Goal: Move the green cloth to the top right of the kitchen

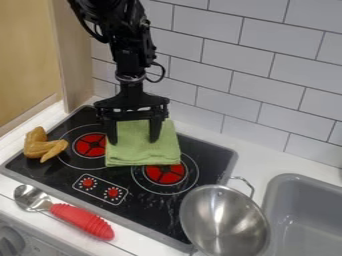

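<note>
- Gripper [133, 141] over back part of stove [70, 175]; fingers spread wide, nothing clamped.
- Green cloth [143, 152] flat-ish on stovetop, approx. mid-back, partly over front-right burner [165, 174]. Both fingertips overlap it in cam view; can't tell if they touch it.
- Goal = prob. the white tabletop [267, 162] by tiled wall [257, 82], behind sink [288, 220]. Cloth not there, so move's yet to be done; next step likely lower a bit + pinch.
- Risk 1: closing too high -> fingers skim the top, cloth stays put or slips. Needs a fold bunched betw. tips.
- Risk 2: pressing too low -> tips scrape hard stovetop, arm may jam.
- Risk 3: thin pinch -> soft cloth hangs long, drags, maybe drops en route.
- Risk 4: low path R -> trailing corner could snag metal pan [220, 217] or its handle [246, 184], tipping/shifting pan.
- Risk 5: release too near sink rim -> cloth slides in; too near wall -> gripper bumps tiles.
- Yellow-brown toy food [43, 145] at L + red-handled spoon [80, 219] up front: off likely route, low risk.
</note>
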Available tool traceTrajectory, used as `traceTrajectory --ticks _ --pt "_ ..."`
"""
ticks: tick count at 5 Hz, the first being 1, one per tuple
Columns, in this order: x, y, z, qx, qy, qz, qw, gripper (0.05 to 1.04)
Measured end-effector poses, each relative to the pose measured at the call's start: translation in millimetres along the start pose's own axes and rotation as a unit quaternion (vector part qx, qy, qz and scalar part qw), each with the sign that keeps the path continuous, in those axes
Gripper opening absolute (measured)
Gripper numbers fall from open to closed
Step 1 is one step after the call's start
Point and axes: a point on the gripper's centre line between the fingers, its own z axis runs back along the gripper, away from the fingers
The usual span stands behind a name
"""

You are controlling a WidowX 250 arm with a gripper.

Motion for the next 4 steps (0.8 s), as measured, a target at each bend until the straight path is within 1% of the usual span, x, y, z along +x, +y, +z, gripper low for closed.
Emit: traceTrajectory --ticks 1,2,3,4 --pt "-7 -5 0 -0.009 0.017 -0.05 0.9986 0.999" --pt "-21 -12 1 0.008 0.043 -0.106 0.9934 0.999" --pt "-35 -28 -1 0.027 0.051 -0.161 0.9853 0.999" --pt "-35 -31 -5 0.035 0.052 -0.164 0.9844 0.999"
